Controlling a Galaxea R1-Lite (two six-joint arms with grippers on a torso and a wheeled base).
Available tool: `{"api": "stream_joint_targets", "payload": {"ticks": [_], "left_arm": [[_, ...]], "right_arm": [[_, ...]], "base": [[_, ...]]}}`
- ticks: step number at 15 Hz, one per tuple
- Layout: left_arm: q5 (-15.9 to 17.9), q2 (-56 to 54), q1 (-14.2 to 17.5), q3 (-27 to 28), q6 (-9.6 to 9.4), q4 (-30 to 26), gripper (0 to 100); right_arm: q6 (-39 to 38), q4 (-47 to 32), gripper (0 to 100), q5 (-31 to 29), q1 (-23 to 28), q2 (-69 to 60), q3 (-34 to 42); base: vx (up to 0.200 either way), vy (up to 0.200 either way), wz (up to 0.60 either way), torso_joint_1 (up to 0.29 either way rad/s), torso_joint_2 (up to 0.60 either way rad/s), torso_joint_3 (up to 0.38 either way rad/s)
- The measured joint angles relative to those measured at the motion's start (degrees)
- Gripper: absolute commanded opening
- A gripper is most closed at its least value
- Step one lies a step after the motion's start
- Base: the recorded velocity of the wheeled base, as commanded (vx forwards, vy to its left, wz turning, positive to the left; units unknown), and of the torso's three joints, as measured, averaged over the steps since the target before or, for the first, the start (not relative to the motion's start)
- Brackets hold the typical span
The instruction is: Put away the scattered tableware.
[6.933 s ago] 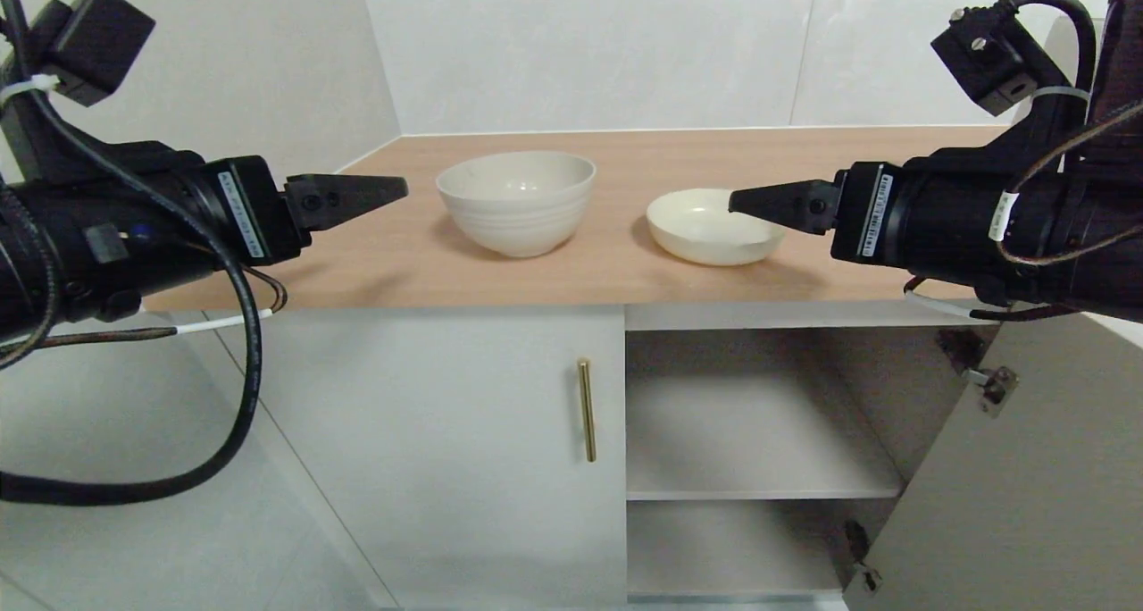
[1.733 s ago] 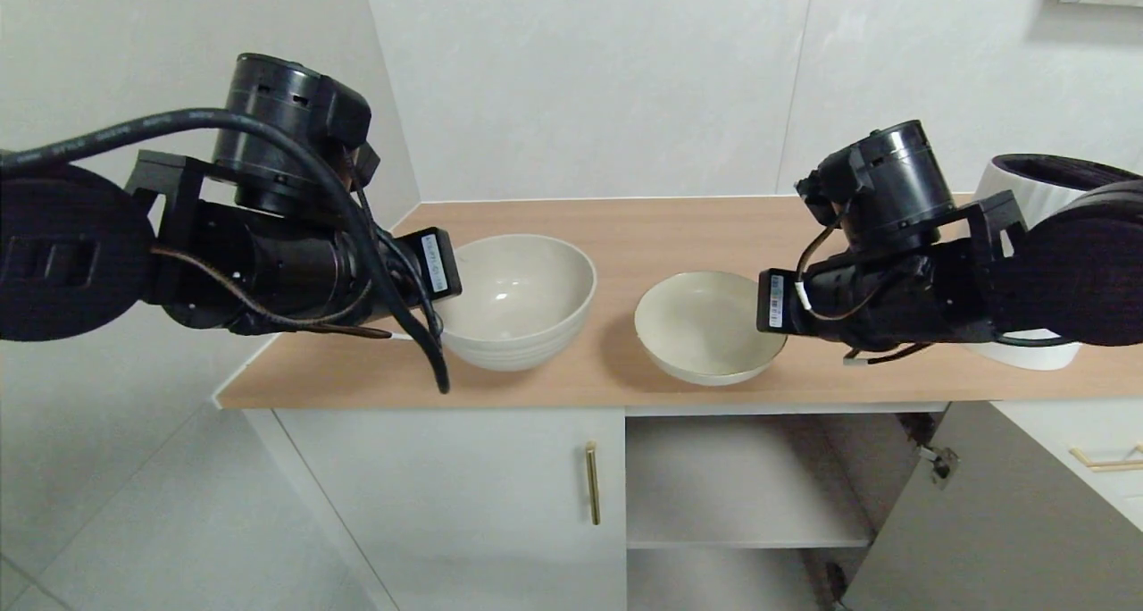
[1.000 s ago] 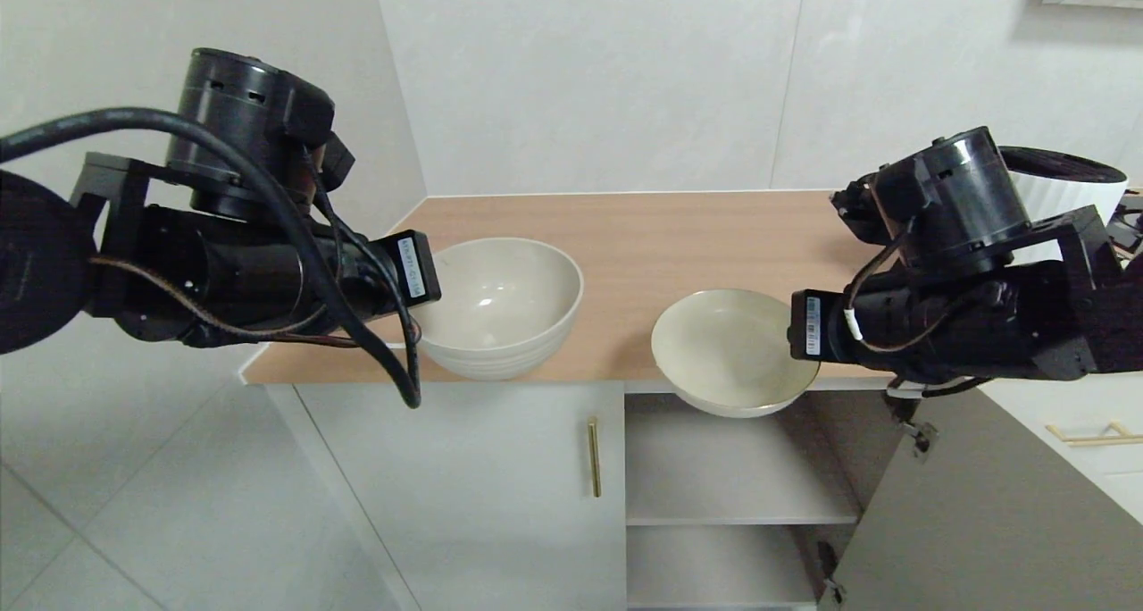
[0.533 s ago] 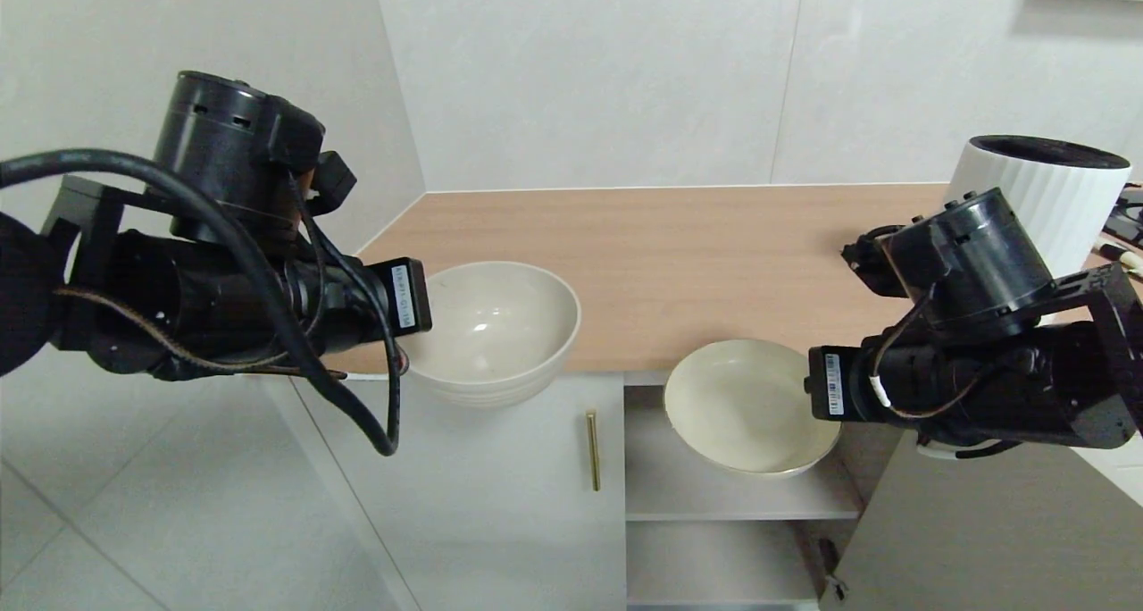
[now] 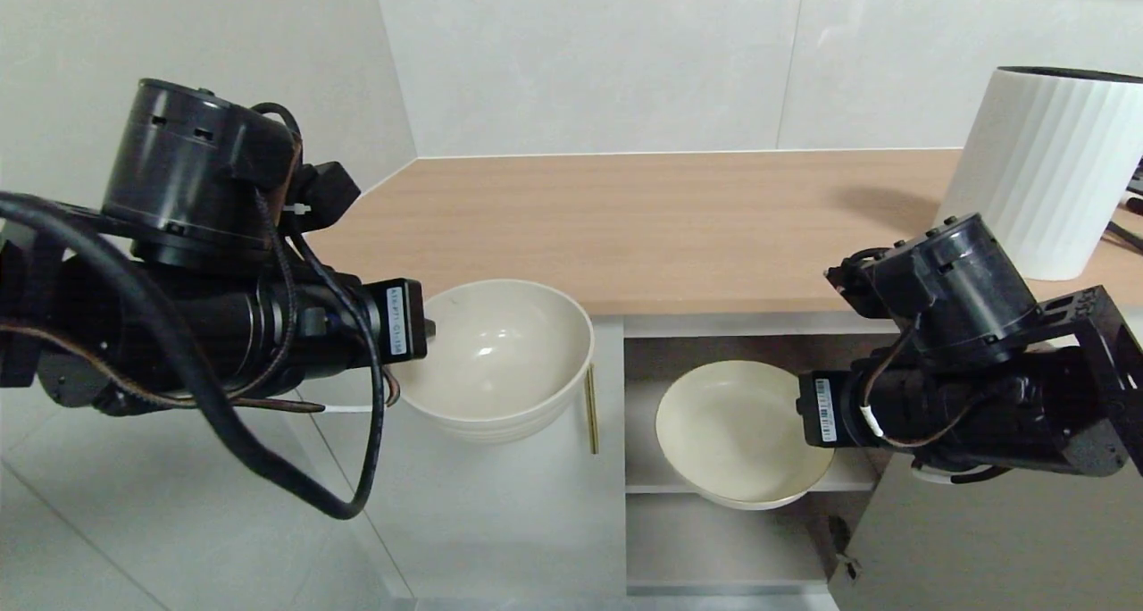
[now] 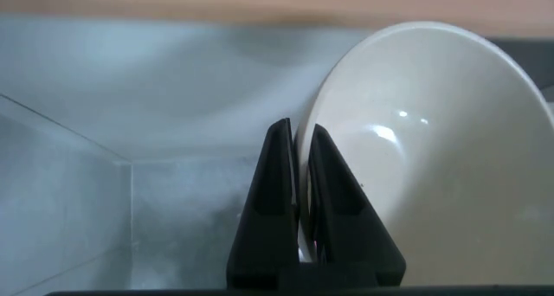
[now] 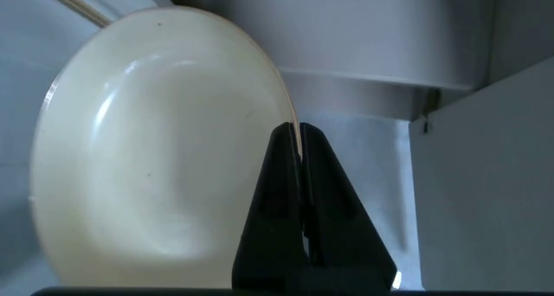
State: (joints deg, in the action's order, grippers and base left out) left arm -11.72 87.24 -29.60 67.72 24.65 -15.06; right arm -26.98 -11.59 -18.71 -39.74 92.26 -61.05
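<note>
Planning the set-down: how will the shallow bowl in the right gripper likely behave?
The shallow bowl looks rigid, glazed ceramic, so probably fragile if knocked on the cabinet shelf. The right gripper pinches only its rim, so its weight hangs off one side; the smooth glaze may let it slip or pivot.

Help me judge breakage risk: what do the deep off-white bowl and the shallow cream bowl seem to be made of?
The deep off-white bowl: probably glazed ceramic; glossy, with sharp light spots inside and moulded rings low on the outside. The shallow cream bowl: likely ceramic too, with a softer satin sheen and thin rim; melamine cannot be ruled out.
</note>
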Motion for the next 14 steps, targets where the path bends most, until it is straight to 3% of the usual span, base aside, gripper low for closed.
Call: {"api": "stream_joint_targets", "payload": {"ticks": [6, 14], "left_arm": [[0.06, -0.13, -0.09, -0.05, 0.0, -0.02, 0], [-0.02, -0.13, -0.09, -0.05, 0.01, 0.04, 0]], "right_arm": [[0.0, -0.06, 0, -0.02, -0.74, 1.9, 0.57], [-0.06, 1.11, 0, 0.32, -0.77, 3.57, 1.29]], "base": [[0.0, 0.0, 0.0, -0.054, 0.42, 0.351], [0.0, 0.0, 0.0, -0.003, 0.03, 0.028]]}}
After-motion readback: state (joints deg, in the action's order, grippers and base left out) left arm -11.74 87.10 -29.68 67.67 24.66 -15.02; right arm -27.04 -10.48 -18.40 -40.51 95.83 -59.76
